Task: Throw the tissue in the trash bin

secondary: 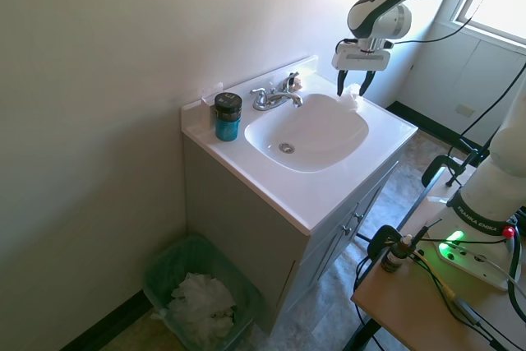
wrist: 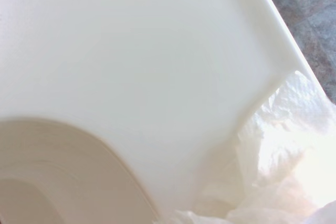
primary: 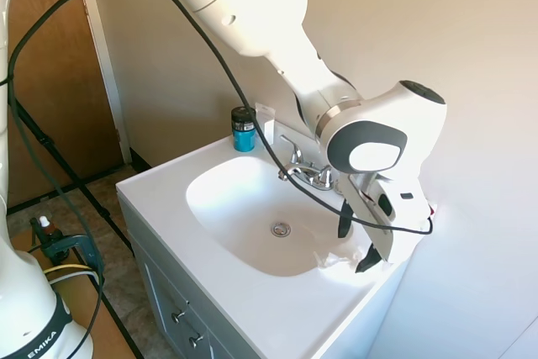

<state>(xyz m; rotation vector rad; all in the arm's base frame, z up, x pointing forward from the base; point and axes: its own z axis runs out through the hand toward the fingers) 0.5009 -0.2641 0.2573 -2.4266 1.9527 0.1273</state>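
Note:
The tissue [primary: 338,256] is a small white crumpled wad on the white sink counter, at the basin's rim beside the faucet. It also lies at the counter's far end in the second exterior view [secondary: 352,99], and its wrinkled folds fill the corner of the wrist view [wrist: 278,166]. My gripper [primary: 356,245] points down over it, open, with one dark finger on each side of the wad [secondary: 355,88]. The trash bin [secondary: 161,275] is a green bin on the floor beside the vanity, against the wall, with white crumpled paper inside.
A chrome faucet [secondary: 275,98] stands behind the basin [primary: 252,208]. A blue jar with a black lid [secondary: 228,116] sits at the counter's back corner near the wall. A wooden table [secondary: 411,302] with rig gear stands beside the vanity's front.

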